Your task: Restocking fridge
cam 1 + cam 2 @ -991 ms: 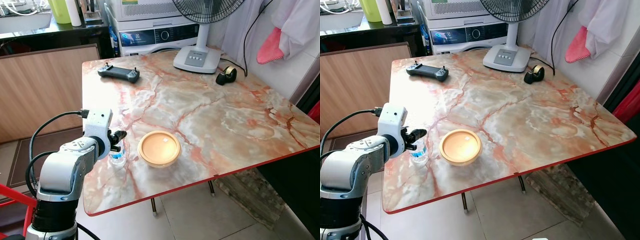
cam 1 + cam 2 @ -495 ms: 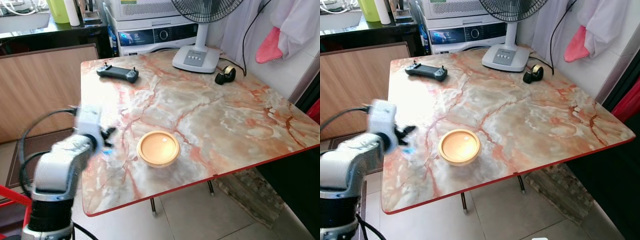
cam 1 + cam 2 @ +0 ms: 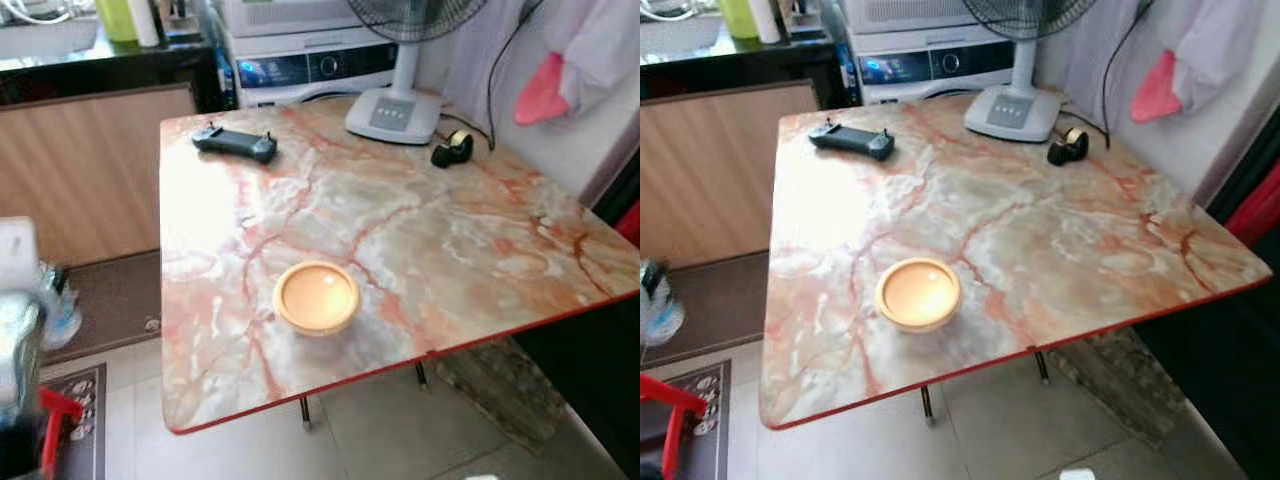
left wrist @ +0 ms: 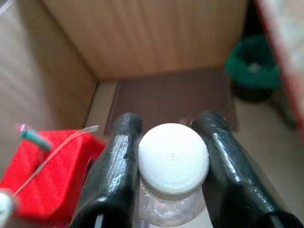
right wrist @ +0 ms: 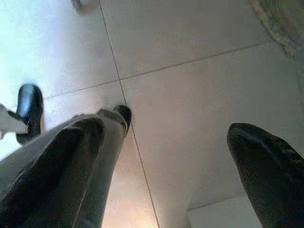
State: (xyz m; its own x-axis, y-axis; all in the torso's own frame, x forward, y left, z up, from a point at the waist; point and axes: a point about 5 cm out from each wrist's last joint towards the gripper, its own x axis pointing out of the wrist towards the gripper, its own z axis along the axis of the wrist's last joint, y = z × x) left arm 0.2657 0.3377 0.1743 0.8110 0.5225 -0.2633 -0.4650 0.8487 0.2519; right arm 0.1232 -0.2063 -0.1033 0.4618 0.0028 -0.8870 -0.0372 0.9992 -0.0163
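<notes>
A small clear water bottle point(image 3: 62, 318) with a white cap point(image 4: 173, 160) hangs off the table's left side, over the floor. My left gripper point(image 4: 167, 121) is shut on its neck, one black finger point(image 4: 119, 156) on each side of the cap. In the eye views the left arm point(image 3: 18, 300) is a blur at the far left edge. My right gripper point(image 5: 156, 180) hangs open above pale floor tiles, holding nothing. An orange bowl point(image 3: 316, 297) sits on the marble table point(image 3: 450, 250) near its front edge.
A black controller point(image 3: 236, 143), a fan base point(image 3: 395, 115) and a tape roll point(image 3: 452, 150) lie at the table's far side. Left of the table are a wooden panel point(image 3: 90, 170), a brown mat point(image 4: 171, 97), a green bin point(image 4: 254, 71) and a red frame point(image 4: 42, 175).
My left arm has carried the bottle away from beside the bowl and swung it left, past the table's edge. The bowl and the other table items have stayed put.
</notes>
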